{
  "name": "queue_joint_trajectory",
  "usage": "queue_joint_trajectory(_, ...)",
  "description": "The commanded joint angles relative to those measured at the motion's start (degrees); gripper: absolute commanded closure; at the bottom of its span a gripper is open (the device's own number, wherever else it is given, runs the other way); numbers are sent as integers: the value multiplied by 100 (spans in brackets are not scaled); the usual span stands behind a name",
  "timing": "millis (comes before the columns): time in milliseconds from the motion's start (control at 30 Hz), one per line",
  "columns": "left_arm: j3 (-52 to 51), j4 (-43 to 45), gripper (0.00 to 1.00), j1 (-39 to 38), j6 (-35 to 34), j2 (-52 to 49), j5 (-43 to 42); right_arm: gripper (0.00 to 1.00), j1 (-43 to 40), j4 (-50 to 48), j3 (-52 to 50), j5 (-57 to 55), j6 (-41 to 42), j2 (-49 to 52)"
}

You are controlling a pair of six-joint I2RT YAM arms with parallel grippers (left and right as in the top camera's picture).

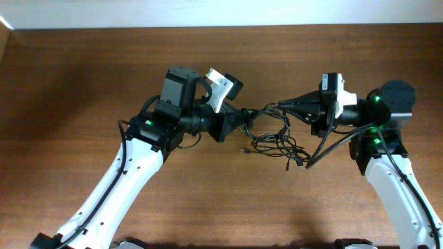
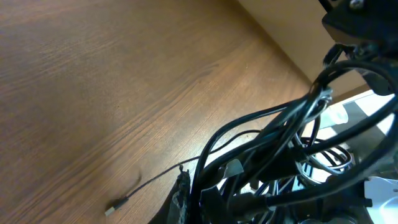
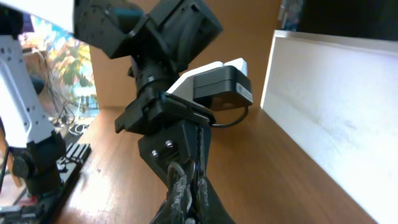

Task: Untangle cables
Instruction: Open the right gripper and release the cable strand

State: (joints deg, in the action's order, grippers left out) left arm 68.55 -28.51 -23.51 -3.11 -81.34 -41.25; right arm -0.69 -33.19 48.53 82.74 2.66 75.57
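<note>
The cables point(image 1: 273, 137) form a thin black tangle hanging between both grippers at the table's middle, with loose loops and plug ends hanging above the wood. My left gripper point(image 1: 243, 116) is shut on the bunch from the left. My right gripper point(image 1: 275, 107) is shut on a strand from the right, almost tip to tip with the left one. In the left wrist view the cables point(image 2: 292, 124) crowd the jaws, and one strand ends in a small plug point(image 2: 115, 204) hanging above the table. In the right wrist view my right gripper point(image 3: 189, 194) pinches a cable loop point(image 3: 184, 168) just below the left gripper point(image 3: 180, 146).
The wooden table point(image 1: 83, 83) stretches wide to the left and toward the front. A pale wall point(image 3: 336, 93) runs along the back edge. Thicker black arm wiring point(image 1: 332, 145) hangs beside the right arm.
</note>
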Motion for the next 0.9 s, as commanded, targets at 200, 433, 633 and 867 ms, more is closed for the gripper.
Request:
queue_joint_trajectory(200, -17, -72, 100, -13, -28, -72, 81, 96, 20, 581, 90, -2299, 1182, -94)
queue_joint_trajectory(433, -15, -70, 100, -13, -28, -72, 81, 1, 20, 1287, 90, -2422, 1178, -94)
queue_joint_trajectory(633, -15, 68, 100, -9, -31, -72, 79, 1, 20, 1390, 90, -1735, 1178, -94)
queue_joint_trajectory(867, -15, 911, 100, -9, 85, -72, 81, 1, 33, 1996, 90, -1436, 4061, -94)
